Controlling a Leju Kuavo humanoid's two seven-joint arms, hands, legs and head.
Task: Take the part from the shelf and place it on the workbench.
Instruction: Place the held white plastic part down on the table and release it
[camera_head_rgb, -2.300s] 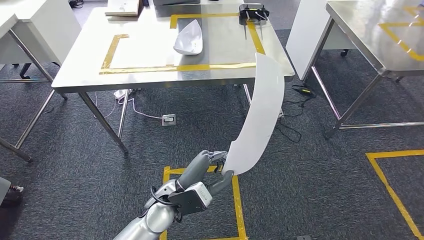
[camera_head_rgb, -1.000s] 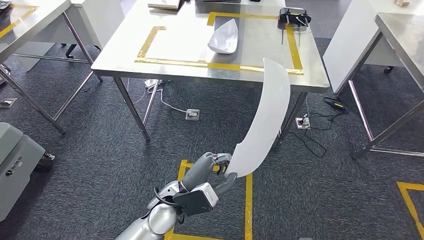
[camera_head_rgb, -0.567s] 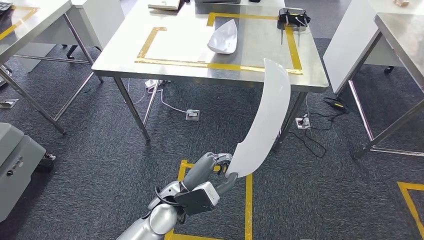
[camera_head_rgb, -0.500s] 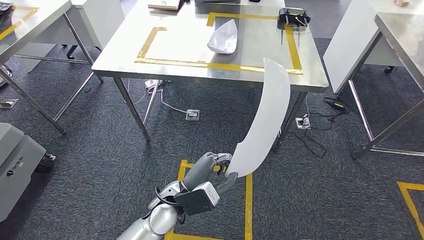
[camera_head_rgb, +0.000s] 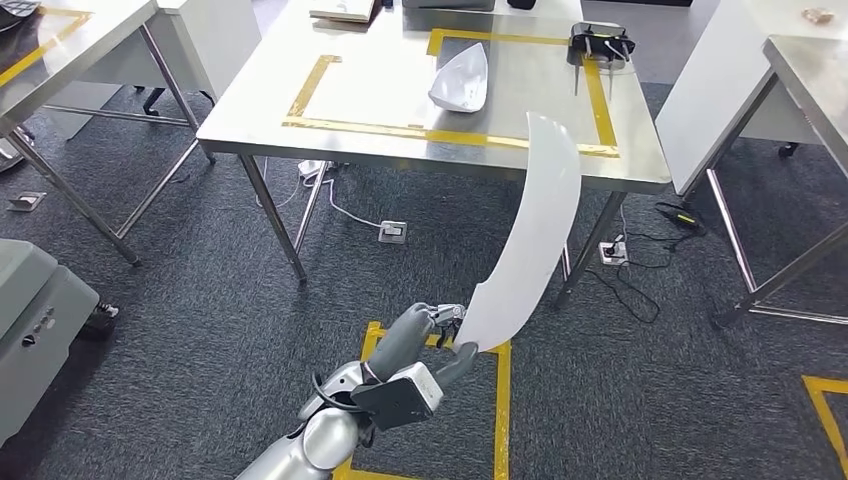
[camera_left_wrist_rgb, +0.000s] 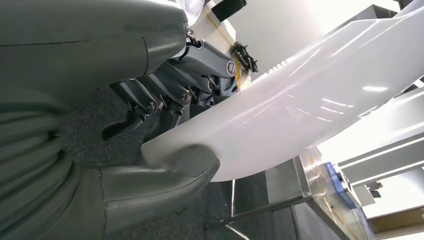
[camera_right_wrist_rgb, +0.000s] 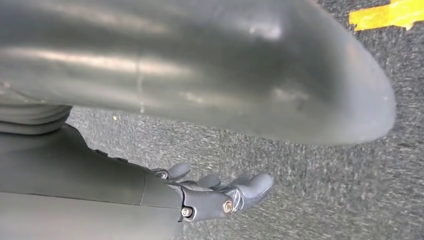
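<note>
Now the left robot hand (camera_head_rgb: 436, 335) grips the long curved white part (camera_head_rgb: 527, 235) by its lower end, upright above the carpet, short of the surface (camera_head_rgb: 640, 170). The right robot hand (camera_right_wrist_rgb: 220, 192) hangs empty, fingers loosely apart. Carrying step; next, approach and lay it inside the yellow tape (camera_head_rgb: 400, 130).

Steel counter (camera_head_rgb: 300, 125) on grey carpet floor (camera_head_rgb: 200, 300), yellow tape rectangle (camera_head_rgb: 310, 90) marked on its top. White curved shell (camera_head_rgb: 460, 80) lies inside the rectangle; black tool (camera_head_rgb: 598, 42) at its far corner.
</note>
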